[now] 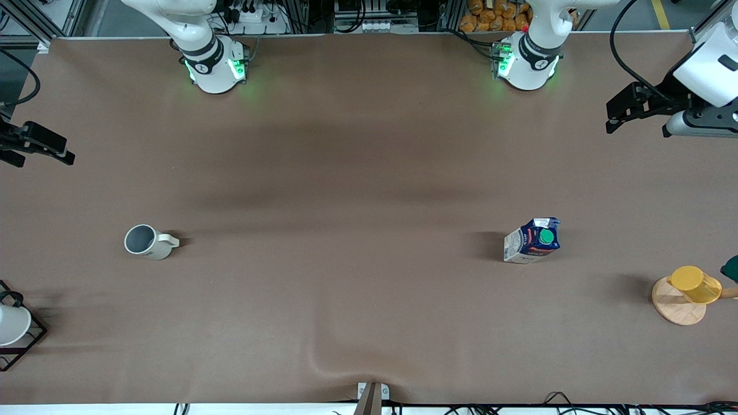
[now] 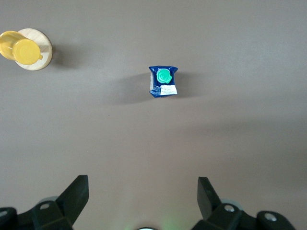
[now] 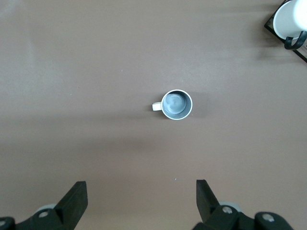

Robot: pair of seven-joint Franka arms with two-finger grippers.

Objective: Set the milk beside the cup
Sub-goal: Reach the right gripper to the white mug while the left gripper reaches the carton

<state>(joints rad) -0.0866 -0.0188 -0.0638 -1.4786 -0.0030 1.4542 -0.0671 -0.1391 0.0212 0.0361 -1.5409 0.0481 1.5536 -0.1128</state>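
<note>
The milk, a dark blue carton with a green cap, stands upright toward the left arm's end of the table. It also shows in the left wrist view. The cup, cream-white with a grey inside, stands upright toward the right arm's end, far from the milk. It also shows in the right wrist view. My left gripper hangs open and empty high over the table's left-arm end. My right gripper hangs open and empty high over the right-arm end.
A translucent yellow cup hangs on a wooden mug stand with a round base, nearer to the front camera than the milk. A dark green thing shows at the edge beside it. A white cup in a black wire frame stands near the cup.
</note>
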